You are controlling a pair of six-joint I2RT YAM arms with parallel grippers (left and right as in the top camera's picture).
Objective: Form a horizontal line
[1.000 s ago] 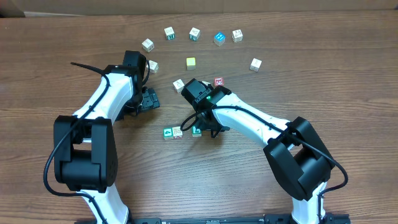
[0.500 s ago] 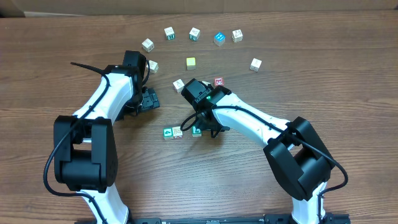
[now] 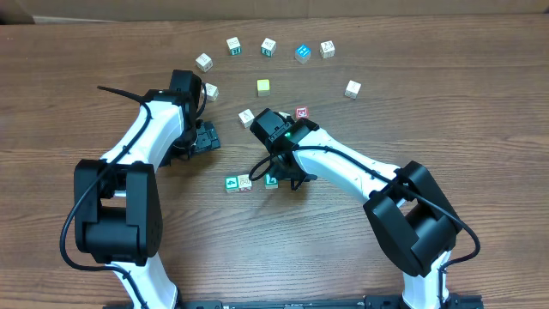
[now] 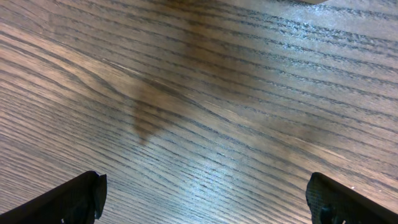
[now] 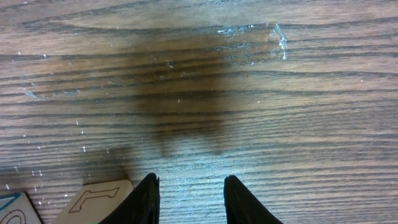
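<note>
Overhead, nothing has shifted since the earlier frame. The right gripper hangs low, fingers apart over bare wood, with the green L cube just beside one finger. The white cube and green cube sit beyond. The red-faced cube lies well apart. The left gripper gapes wide.

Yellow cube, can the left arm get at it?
Probably yes: the yellow cube stands alone with bare wood around it, and the left gripper is open and empty, though a white cube sits near the way.

Left pincer wide apart; right pincer narrowly apart.
</note>
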